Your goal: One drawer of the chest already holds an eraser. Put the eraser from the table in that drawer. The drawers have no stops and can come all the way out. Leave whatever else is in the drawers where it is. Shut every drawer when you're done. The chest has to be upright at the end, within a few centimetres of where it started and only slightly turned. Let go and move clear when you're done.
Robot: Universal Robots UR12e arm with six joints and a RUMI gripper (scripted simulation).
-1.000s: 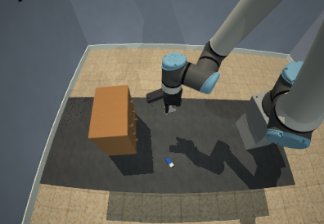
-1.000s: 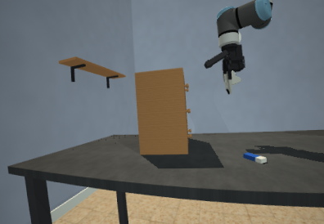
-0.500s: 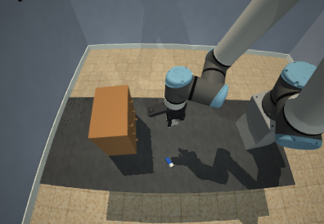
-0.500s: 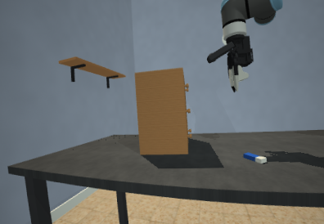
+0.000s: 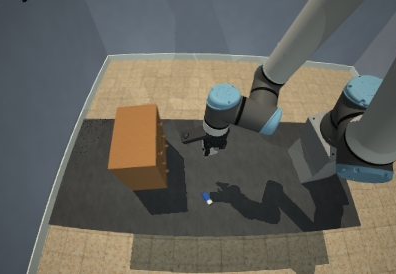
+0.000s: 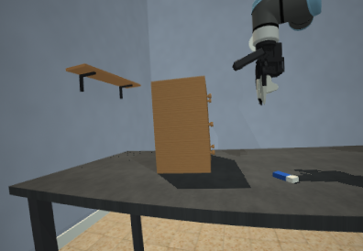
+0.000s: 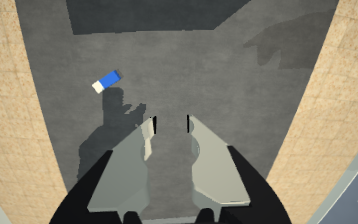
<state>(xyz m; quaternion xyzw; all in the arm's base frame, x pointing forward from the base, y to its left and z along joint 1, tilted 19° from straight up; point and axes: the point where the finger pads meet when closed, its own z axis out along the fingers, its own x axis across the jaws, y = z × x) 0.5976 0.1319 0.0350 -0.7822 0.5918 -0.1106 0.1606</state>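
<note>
The gripper [image 6: 261,93] hangs high above the dark table [image 6: 118,192], fingers pointing down, its 2 jaws set to a narrow gap with nothing between them. The blue-and-white eraser [image 6: 286,177] lies flat on the table, well below the gripper and apart from it; in the wrist view it sits ahead and to the left of the fingertips. The wooden chest [image 5: 136,145] stands upright on the table, all drawers shut, knobs facing the arm.

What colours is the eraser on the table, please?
Blue with a white end, the eraser shows best in the wrist view.
</note>
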